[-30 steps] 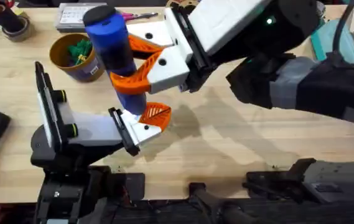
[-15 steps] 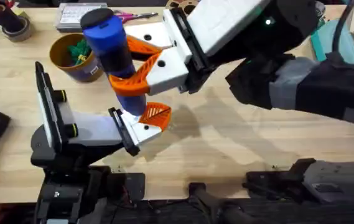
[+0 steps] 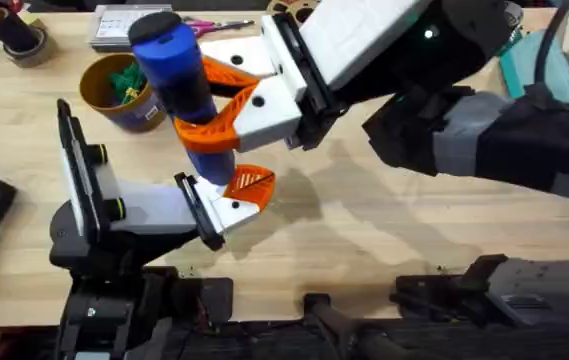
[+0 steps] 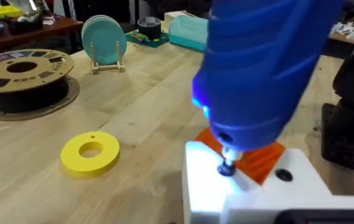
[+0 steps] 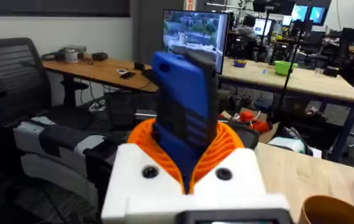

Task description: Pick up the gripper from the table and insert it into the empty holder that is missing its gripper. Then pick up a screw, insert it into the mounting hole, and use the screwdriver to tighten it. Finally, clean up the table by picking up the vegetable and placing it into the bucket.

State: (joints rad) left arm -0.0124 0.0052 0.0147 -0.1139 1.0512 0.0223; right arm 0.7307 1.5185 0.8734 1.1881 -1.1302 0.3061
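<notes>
My right gripper (image 3: 201, 102) reaches across the table, shut on the blue screwdriver (image 3: 178, 68), which stands almost upright. Its orange pads (image 5: 225, 146) clamp the blue body (image 5: 183, 106). The screwdriver's metal tip (image 4: 226, 163) rests on a dark screw (image 4: 227, 169) in the white holder (image 4: 204, 186) at the front of my left gripper (image 3: 232, 203). The orange ribbed gripper (image 3: 252, 181) sits in that holder. A blue light glows on the screwdriver (image 4: 264, 68). The mustard bucket (image 3: 114, 112) stands at the back left with green pieces inside; I cannot tell the vegetable apart from them.
A yellow ring disc (image 4: 90, 153) lies on the wood beyond the holder. Farther back are a filament spool (image 4: 21, 74) and teal plates in a rack (image 4: 104, 40). A tape roll (image 3: 19, 42) and a flat box (image 3: 122, 24) sit along the table's far edge.
The screwdriver's top has leaned slightly left in my right gripper. The left arm and the holder have stayed still.
</notes>
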